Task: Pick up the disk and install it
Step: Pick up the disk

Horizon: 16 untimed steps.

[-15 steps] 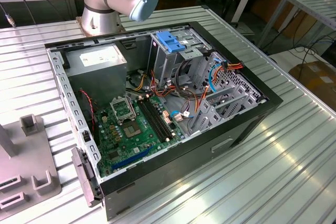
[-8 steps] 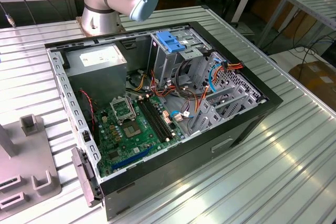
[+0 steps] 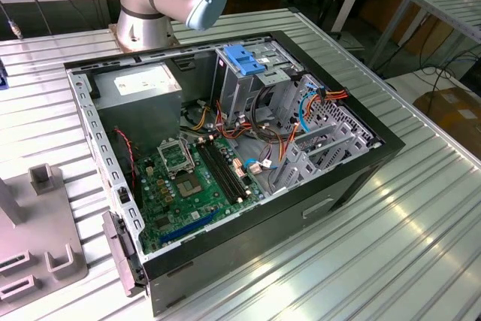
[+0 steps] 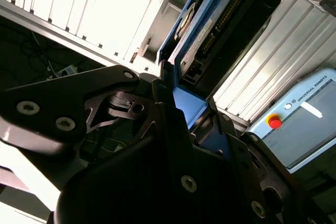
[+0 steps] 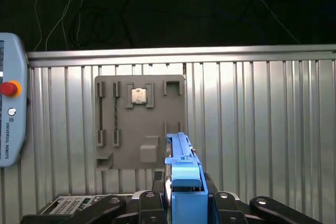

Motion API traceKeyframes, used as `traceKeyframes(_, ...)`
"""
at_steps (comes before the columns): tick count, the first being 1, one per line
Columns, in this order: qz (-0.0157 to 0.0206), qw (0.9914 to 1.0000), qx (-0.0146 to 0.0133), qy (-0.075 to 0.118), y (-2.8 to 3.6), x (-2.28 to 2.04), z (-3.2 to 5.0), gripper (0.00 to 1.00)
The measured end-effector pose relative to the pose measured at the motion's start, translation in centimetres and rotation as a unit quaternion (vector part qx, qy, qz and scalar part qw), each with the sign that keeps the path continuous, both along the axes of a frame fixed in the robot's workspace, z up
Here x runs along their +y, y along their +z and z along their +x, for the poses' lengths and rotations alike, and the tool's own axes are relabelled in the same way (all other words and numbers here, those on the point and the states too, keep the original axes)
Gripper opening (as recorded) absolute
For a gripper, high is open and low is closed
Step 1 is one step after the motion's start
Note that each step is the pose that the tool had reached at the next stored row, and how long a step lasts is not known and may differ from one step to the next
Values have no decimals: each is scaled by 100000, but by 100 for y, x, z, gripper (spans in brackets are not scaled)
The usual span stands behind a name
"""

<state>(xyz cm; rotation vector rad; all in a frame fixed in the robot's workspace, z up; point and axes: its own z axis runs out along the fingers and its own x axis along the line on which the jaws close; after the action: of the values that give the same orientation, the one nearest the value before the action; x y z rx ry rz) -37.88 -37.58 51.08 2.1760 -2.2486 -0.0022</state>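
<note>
While the gripper [image 5: 186, 200] is clenched on the disk [image 5: 182, 157], its dark fingers [image 5: 158, 195] press the blue carrier from both sides and hold the disk edge-on over the ribbed metal table [image 5: 262, 129]. The gripper hides the disk's near end in the first wrist view, and the frame cuts off its far end in the second wrist view. There is one disk, one grey fixture plate [image 5: 140, 129] near the table's edge, one partly cut-off teach pendant [image 5: 10, 103], and, in the exterior view, one open computer case [image 3: 225, 148].
</note>
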Motion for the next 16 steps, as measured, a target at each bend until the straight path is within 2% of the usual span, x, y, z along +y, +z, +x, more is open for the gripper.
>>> traceKeyframes(6, -1, 100000, 3, -2, 0, 0, 94, 37)
traceKeyframes(16, 1, 100000, 1, 1, 0, 0, 187, 37)
